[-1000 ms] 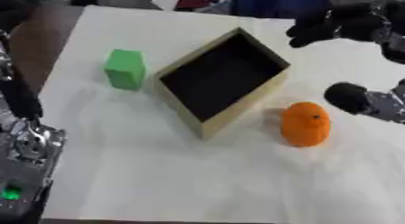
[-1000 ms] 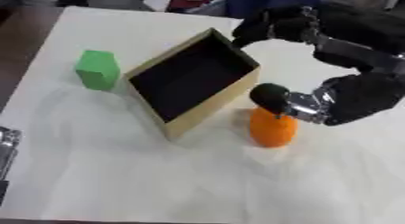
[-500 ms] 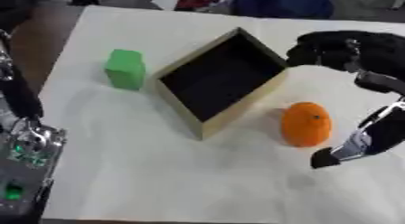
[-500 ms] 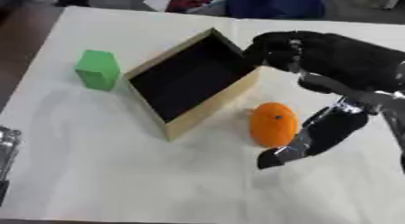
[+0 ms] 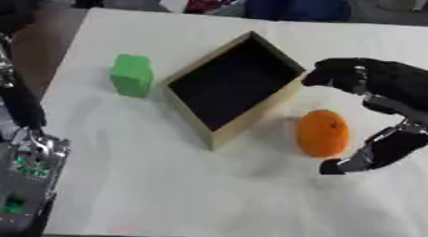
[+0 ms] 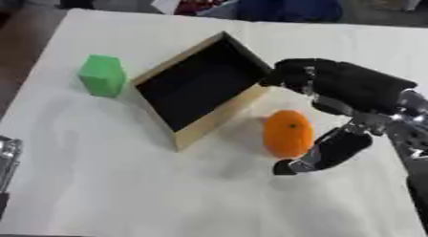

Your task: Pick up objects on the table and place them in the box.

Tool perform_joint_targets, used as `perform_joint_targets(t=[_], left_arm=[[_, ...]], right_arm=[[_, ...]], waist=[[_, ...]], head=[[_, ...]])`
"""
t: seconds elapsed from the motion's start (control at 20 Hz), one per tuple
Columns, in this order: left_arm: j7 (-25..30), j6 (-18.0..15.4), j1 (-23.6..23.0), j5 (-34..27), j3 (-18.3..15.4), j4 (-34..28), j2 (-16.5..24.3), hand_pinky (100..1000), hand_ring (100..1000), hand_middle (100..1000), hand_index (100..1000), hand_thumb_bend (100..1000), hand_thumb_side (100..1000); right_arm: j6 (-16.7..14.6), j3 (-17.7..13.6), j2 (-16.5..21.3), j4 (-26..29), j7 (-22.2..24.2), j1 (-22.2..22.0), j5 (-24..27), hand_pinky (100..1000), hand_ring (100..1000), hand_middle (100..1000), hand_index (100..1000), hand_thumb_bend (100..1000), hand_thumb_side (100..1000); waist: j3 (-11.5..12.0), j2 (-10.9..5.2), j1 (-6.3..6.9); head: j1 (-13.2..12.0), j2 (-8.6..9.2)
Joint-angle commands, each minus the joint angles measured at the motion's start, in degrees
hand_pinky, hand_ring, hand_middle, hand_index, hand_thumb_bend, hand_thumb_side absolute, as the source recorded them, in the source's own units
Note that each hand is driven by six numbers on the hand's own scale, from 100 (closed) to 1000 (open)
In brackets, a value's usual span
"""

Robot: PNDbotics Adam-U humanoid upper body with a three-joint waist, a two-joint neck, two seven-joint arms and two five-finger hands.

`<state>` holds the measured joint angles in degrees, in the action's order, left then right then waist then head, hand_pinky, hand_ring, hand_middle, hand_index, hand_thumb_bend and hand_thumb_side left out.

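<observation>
- Right of centre on the white desk (image 5: 167, 183), the orange (image 5: 322, 133) sits just beside the box (image 5: 230, 88), round, smooth, probably light and prone to rolling.
- Right robot hand (image 6: 351, 88) arches around it, fingers and thumb spread, not yet closed; take it across its middle.
- Upper left, a green block (image 5: 132, 75) looks flat-sided and rigid.

The robot's right hand (image 6: 351, 95), black with silver joints, reaches in from the right side. Its fingers (image 6: 288, 73) arch forward and curl downward, while the thumb (image 6: 322, 155) hangs spread well apart below them, leaving a wide gap. Its left arm (image 5: 21, 107), dark and slender, stands near the left edge.
</observation>
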<state>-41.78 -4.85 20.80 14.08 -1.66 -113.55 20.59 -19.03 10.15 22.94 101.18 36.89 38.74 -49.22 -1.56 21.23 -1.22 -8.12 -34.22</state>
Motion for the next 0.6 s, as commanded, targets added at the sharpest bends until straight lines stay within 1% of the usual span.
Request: perform_joint_targets(t=[0.05,0.35,0.5,0.6], left_arm=[[0.08,0.05,0.59,0.00,-0.33,-1.04,0.44,775,630,641,809,229,1000],[0.02,0.08,0.58,0.05,-0.37,-1.04,0.44,776,630,641,808,228,1000],[0.04,0.10,0.55,0.03,-0.33,-1.04,0.38,775,630,640,807,228,1000],[0.08,0.15,0.51,0.01,-0.30,-1.04,0.34,775,630,640,807,226,1000]], right_arm=[[1.14,-1.54,0.32,-0.31,-1.50,0.33,-2.16,934,979,873,957,689,585],[2.24,-2.00,0.29,-2.65,-3.07,-0.55,-5.52,931,980,867,950,687,609],[2.21,-2.01,0.16,-4.49,-3.62,-0.68,-6.34,921,974,853,947,682,622],[2.16,-2.03,0.11,-5.99,-4.12,-0.67,-6.44,916,972,860,949,677,631]], waist=[[-0.09,-1.03,0.13],[-0.17,-0.99,0.19],[-0.13,-0.91,0.23],[-0.07,-0.82,0.27]], head=[[-0.13,0.40],[-0.11,0.55],[-0.10,0.64],[-0.09,0.63]])
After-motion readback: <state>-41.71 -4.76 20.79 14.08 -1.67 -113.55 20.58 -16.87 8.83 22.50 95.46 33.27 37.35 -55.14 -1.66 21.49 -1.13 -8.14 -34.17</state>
